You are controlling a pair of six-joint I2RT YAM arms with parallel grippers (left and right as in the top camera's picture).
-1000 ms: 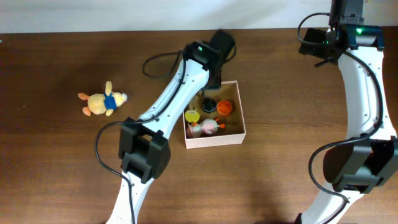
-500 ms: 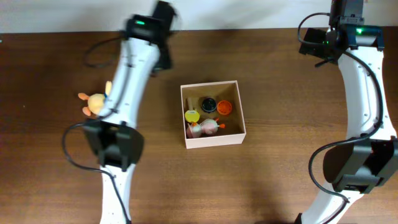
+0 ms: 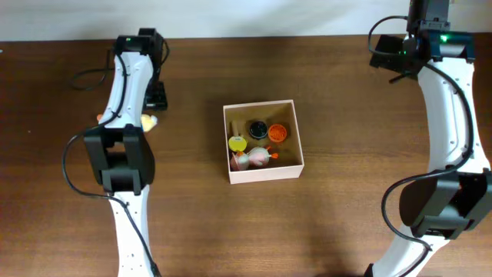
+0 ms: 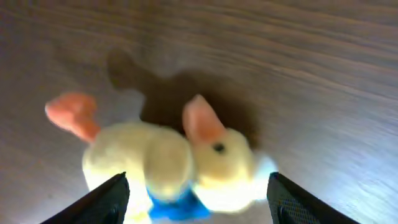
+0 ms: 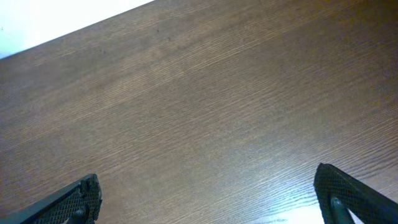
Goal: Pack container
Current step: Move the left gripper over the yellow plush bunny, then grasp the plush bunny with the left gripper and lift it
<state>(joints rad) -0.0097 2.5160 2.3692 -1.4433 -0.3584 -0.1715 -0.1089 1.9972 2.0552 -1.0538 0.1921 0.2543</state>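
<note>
Left wrist view shows the left gripper (image 4: 199, 198) with its two black fingers (image 4: 112, 198) spread wide, one at the lower left of the frame and one at the lower right. It has hold of nothing. Between the fingers, low in the middle of the frame, a soft yellow bunny toy (image 4: 168, 165) lies on the brown wooden table (image 4: 323, 74). The bunny has pink ears, a black eye and a bit of blue on it. The picture is blurry, but the fingers look apart from the toy. In the overhead view this gripper is in the upper left of the frame, with the bunny just below it. The right gripper (image 5: 214, 199) is spread wide too, with only bare table between its fingers. The container (image 3: 265, 171) sits in the middle of the overhead frame, well apart from both grippers. Inside it are a yellow toy (image 3: 238, 143), a black round thing (image 3: 257, 128), an orange toy (image 3: 277, 133) and a pink and white toy (image 3: 257, 158).
</note>
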